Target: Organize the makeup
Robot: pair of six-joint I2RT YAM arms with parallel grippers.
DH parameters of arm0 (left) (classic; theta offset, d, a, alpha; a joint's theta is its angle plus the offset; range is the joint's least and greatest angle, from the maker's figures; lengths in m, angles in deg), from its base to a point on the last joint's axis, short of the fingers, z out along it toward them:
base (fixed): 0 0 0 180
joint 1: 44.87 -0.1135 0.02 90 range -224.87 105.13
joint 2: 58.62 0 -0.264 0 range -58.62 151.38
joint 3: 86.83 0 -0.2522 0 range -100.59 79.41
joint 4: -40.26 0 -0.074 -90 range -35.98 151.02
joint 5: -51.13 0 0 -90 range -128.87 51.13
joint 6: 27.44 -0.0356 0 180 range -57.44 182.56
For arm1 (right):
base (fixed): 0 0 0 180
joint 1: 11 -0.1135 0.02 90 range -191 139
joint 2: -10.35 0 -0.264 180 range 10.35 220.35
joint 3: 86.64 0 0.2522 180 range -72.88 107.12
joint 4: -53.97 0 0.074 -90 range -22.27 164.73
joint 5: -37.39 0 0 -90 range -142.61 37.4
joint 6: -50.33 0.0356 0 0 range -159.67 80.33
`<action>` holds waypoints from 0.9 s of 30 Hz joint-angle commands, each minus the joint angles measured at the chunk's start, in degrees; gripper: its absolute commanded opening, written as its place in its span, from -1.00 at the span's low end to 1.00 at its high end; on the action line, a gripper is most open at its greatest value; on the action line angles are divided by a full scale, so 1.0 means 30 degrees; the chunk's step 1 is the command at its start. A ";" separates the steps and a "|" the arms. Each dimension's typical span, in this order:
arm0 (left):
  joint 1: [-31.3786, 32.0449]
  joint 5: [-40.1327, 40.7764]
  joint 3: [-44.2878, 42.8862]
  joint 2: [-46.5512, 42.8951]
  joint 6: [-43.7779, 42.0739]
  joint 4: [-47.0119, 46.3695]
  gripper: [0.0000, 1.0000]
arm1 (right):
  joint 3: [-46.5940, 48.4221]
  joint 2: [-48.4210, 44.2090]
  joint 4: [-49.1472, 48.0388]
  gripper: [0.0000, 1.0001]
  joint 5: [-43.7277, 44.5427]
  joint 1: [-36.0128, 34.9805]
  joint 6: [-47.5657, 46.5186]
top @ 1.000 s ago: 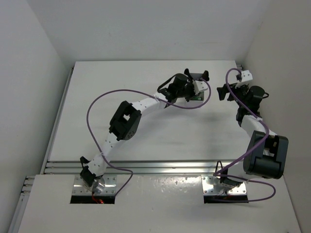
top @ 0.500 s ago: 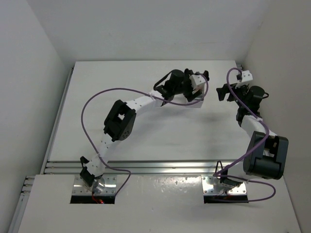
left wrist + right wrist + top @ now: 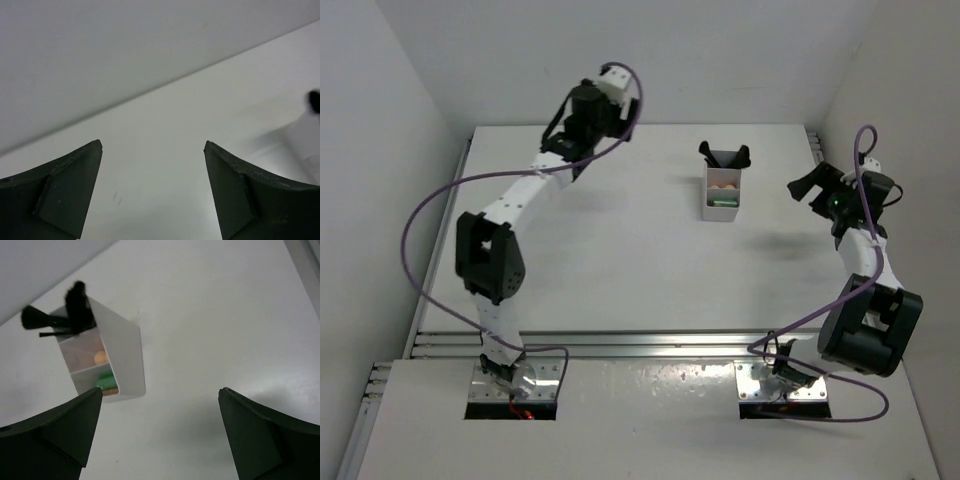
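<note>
The makeup sits in the white box (image 3: pixel 707 196) at the back right of the table. Black fan brushes (image 3: pixel 724 155) stick out of its far compartment. A peach sponge (image 3: pixel 723 185) lies in the middle one and a green tube (image 3: pixel 723 201) in the near one. The right wrist view shows the same box (image 3: pixel 125 355), brushes (image 3: pixel 75 310), sponge (image 3: pixel 101 357) and green tube (image 3: pixel 106 380). My right gripper (image 3: pixel 160 390) is open and empty, right of the box (image 3: pixel 810 180). My left gripper (image 3: pixel 152 142) is open and empty, far off at the back left, facing bare table and wall.
White walls close in the table at the back and on both sides. A metal rail (image 3: pixel 620 340) runs along the near edge, in front of the arm bases. Another rail strip (image 3: pixel 306 260) shows at the table's right edge.
My left arm has swung away from the box to the back left, and its gripper has opened. My right gripper has drawn back to the right and opened wider. The box now stands uncovered.
</note>
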 commanded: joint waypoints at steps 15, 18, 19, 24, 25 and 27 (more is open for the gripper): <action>-0.3767 0.2281 1.5092 -1.3766 0.2221 0.9419 0.78 | 0.0105 -0.3474 1.2712 1.00 0.4194 -0.0508 0.0410; -0.3943 0.2074 1.6441 -1.5788 0.2223 0.9595 0.78 | -0.0100 -0.4497 1.3243 1.00 0.3842 -0.0976 0.0439; -0.3943 0.2074 1.6767 -1.6721 0.2223 0.9595 0.78 | -0.0361 -0.4736 1.3534 1.00 0.3841 -0.1181 0.0410; -0.3943 0.1432 1.8144 -1.8662 0.2399 0.9595 0.78 | -0.0423 -0.6729 1.5435 1.00 0.5215 -0.2410 0.0789; -0.3943 0.1140 1.8147 -1.8838 0.2660 0.9595 0.78 | -0.0423 -0.7137 1.6021 1.00 0.5246 -0.2530 0.0762; -0.3943 0.0584 1.8323 -1.9248 0.3040 0.9595 0.78 | -0.0334 -0.7694 1.7310 1.00 0.5392 -0.2938 0.0790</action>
